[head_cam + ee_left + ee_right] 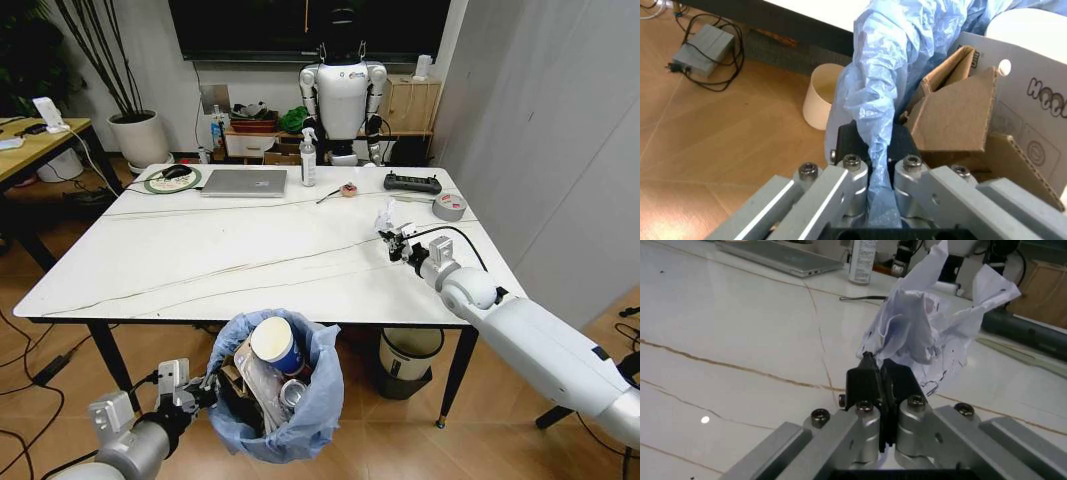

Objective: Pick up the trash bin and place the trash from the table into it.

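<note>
The trash bin (290,400) with its light-blue liner hangs below the table's (200,260) near edge. My left gripper (203,385) is shut on its rim, with the liner (870,95) pinched between the fingers (853,172). Inside lie a blue-and-white paper cup (276,345), brown cardboard (953,115) and wrappers. Over the table's right side, my right gripper (393,238) is shut on a crumpled white paper wad (385,214), held just above the top. The right wrist view shows the wad (927,325) sticking up from the shut gripper (879,375).
Along the table's far edge sit a silver laptop (245,182), a spray bottle (308,160), a black remote (412,182) and a grey tape roll (449,206). A cream-rimmed bin (410,362) stands under the table. A cream bin (823,97) is on the floor. A grey wall runs along the right.
</note>
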### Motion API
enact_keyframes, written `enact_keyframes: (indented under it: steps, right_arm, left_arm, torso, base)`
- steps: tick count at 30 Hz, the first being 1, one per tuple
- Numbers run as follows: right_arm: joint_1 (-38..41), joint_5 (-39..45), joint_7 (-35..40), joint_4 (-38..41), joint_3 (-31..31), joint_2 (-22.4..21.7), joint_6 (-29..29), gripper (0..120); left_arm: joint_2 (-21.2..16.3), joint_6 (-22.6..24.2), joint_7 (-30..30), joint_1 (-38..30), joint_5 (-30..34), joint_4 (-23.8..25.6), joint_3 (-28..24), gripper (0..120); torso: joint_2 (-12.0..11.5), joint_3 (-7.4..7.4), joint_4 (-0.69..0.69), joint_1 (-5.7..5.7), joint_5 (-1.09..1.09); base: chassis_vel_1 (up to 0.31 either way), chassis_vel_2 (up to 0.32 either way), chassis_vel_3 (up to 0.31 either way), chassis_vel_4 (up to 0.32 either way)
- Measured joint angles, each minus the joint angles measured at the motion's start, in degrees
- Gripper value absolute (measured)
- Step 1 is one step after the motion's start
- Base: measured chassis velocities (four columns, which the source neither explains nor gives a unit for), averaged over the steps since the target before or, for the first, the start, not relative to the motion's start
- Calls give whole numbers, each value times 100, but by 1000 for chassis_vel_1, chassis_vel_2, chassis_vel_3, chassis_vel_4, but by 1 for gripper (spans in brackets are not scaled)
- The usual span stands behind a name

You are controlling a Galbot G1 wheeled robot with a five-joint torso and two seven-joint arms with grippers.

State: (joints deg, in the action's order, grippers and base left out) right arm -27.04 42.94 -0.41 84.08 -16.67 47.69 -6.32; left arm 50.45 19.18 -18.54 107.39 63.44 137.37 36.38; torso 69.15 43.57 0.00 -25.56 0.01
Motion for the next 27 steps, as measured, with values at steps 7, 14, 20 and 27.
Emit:
enact_keyframes:
  steps: [7,14,20,27]
  right_arm:
    - [-149,121,-18,380,98,-276,19,0]
    - [-222,275,-39,706,158,-433,42,0]
    - [-370,510,-84,1366,260,-774,126,0]
    - [-626,891,-258,2642,294,-1393,294,0]
  left_arm:
    - [30,1,-3,8,-14,7,1,0]
    - [40,3,-3,14,-32,12,-15,0]
    - [45,5,-4,15,-34,15,-21,0]
    - [-23,5,-4,17,8,9,-34,0]
  torso:
    - [0,0,-1,0,0]
    - [0,0,0,0,0]
    - [0,0,-1,0,0]
    - [0,0,0,0,-1]
  base:
    - [0,0,0,0]
    - [0,0,0,0]
    - [0,0,0,0]
    - [0,0,0,0]
